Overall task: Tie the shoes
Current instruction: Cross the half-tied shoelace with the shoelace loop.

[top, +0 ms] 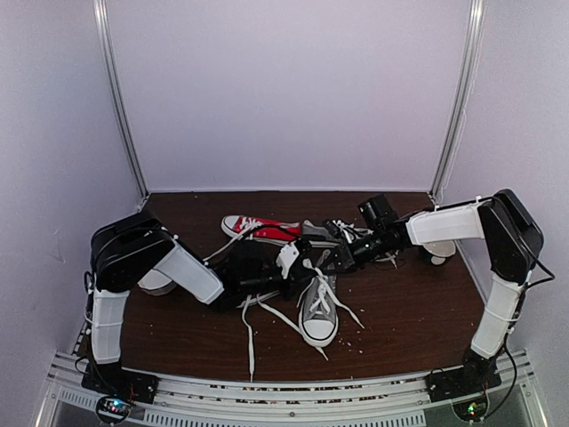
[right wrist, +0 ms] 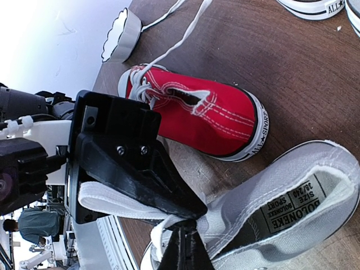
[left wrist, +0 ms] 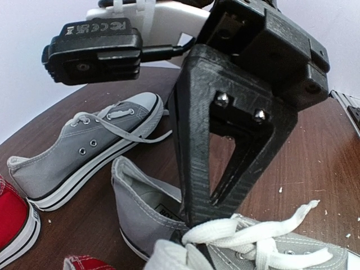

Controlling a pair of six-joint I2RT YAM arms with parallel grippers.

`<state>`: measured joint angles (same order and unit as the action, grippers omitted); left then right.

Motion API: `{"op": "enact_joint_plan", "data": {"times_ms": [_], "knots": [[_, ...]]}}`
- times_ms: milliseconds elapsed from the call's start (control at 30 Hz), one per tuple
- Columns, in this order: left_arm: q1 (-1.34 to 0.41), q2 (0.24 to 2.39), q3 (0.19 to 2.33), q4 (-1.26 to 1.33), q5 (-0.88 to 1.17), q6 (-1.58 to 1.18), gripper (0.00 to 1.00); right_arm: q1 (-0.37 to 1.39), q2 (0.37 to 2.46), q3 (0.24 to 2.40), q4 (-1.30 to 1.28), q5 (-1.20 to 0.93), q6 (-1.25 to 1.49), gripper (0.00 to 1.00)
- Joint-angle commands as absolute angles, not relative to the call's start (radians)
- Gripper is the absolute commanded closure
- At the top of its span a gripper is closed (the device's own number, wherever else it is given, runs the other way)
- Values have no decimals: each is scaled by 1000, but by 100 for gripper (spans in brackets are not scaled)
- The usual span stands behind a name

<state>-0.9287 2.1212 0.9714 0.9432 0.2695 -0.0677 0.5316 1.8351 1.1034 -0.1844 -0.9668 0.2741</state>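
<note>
One grey sneaker (top: 318, 313) stands mid-table, toe toward the arms, with loose white laces (top: 267, 313) trailing left. It also shows in the left wrist view (left wrist: 143, 211) and the right wrist view (right wrist: 292, 208). The second grey sneaker (top: 322, 231) lies behind it, and in the left wrist view (left wrist: 84, 149). My left gripper (top: 298, 262) and right gripper (top: 342, 253) meet over the near shoe's opening. The left gripper (right wrist: 188, 209) is shut on a flat lace strand (right wrist: 112, 202). The right gripper (right wrist: 184, 239) is shut on a lace (left wrist: 225, 230), with its tips (left wrist: 205, 216) touching the left's.
A red sneaker (top: 258, 228) lies behind the left gripper, close to the grey shoe's heel (right wrist: 208, 115). A white scalloped cup (right wrist: 121, 36) sits beyond it, under the left arm (top: 158, 283). Another white object (top: 438, 251) sits at the right. White walls enclose the table.
</note>
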Motion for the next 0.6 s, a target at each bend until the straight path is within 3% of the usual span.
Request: {"op": "enact_joint_plan", "data": {"times_ms": [0, 567], "knots": [[-927, 2126, 969, 1098, 275, -96, 100, 535, 1809, 1067, -165, -940, 273, 100], [-925, 2136, 978, 1098, 283, -106, 100, 517, 1781, 1028, -76, -991, 311, 97]]}}
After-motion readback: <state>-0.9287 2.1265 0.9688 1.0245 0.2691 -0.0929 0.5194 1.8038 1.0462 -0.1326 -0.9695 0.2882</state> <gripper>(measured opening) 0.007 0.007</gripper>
